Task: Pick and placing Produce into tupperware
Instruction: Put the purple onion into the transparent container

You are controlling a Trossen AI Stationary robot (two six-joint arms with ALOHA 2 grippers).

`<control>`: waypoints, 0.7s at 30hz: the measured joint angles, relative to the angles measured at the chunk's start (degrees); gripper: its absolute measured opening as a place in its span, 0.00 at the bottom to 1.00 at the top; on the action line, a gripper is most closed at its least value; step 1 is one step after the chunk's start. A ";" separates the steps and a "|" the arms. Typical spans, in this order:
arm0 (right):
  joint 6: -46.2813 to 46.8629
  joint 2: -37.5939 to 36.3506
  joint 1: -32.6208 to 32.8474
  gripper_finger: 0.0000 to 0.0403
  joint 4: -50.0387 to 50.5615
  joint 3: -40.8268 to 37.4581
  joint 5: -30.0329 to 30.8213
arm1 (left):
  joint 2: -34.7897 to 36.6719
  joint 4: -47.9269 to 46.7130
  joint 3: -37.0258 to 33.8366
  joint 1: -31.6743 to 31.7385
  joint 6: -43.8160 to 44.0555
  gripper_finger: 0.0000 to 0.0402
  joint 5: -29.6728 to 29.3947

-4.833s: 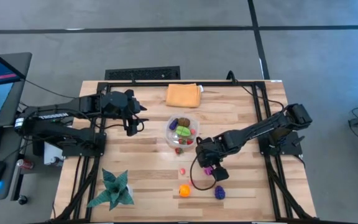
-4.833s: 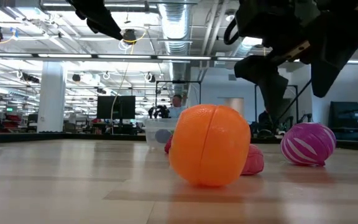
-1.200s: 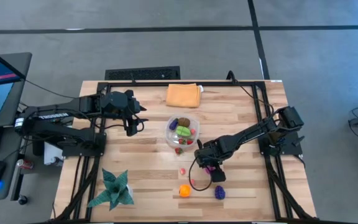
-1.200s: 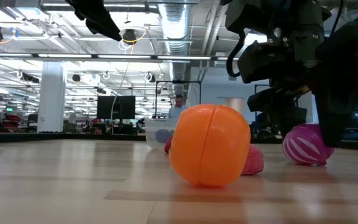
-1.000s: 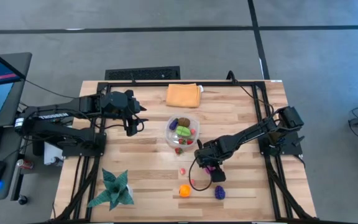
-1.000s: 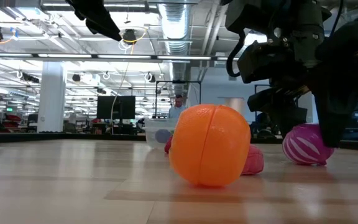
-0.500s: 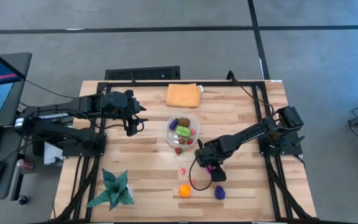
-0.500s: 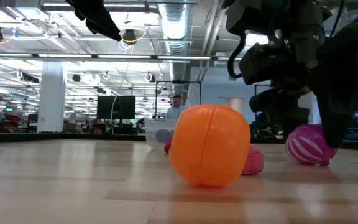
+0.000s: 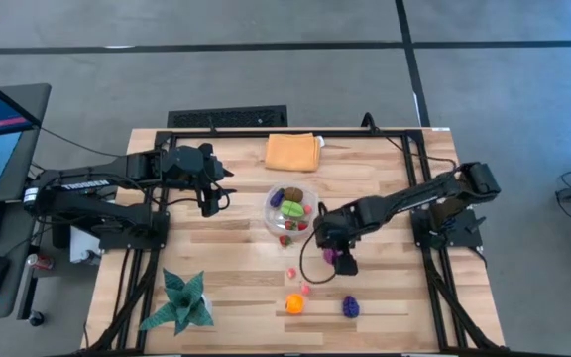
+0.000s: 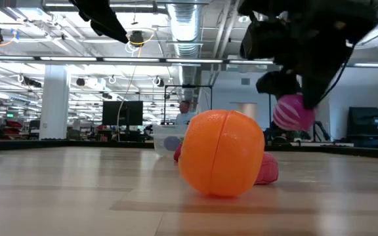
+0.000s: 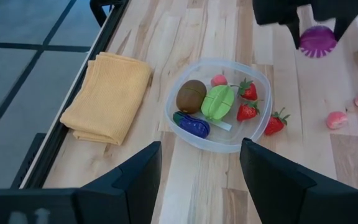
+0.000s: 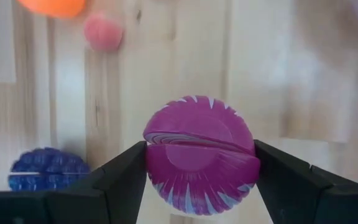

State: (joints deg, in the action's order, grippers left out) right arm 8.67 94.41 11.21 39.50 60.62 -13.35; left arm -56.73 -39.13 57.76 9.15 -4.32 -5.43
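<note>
The magenta fruit (image 12: 199, 155) is clamped in the right gripper (image 9: 333, 255) above the table (image 9: 236, 258), near the tupperware (image 9: 291, 210), orange fruit (image 9: 293, 303) and blue fruit (image 9: 350, 306).

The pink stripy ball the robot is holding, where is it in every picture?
High view: the magenta ball hangs in the right gripper, just right of the tupperware.
Low view: upper right, lifted.
Left wrist view: top right, beyond the tupperware.
Right wrist view: centre, between the fingers.
Shared landmark: the orange fruit.
</note>
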 joint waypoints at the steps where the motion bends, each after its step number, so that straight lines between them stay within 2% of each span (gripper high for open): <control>1: 0.30 -0.88 -0.57 0.72 0.29 0.02 0.20 | 0.00 0.02 0.00 0.00 0.00 0.52 0.00; 13: 0.41 -10.93 -8.72 0.72 -1.93 0.00 6.97 | 0.00 0.04 0.00 -0.01 0.02 0.52 -0.02; 21: -1.32 -11.65 -14.87 0.72 -5.93 0.00 9.36 | 0.00 0.96 0.00 0.00 0.39 0.52 -0.02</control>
State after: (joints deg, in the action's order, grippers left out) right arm 7.35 82.76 -3.66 33.57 60.62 -3.99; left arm -56.73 -38.18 57.76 9.15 -3.92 -5.45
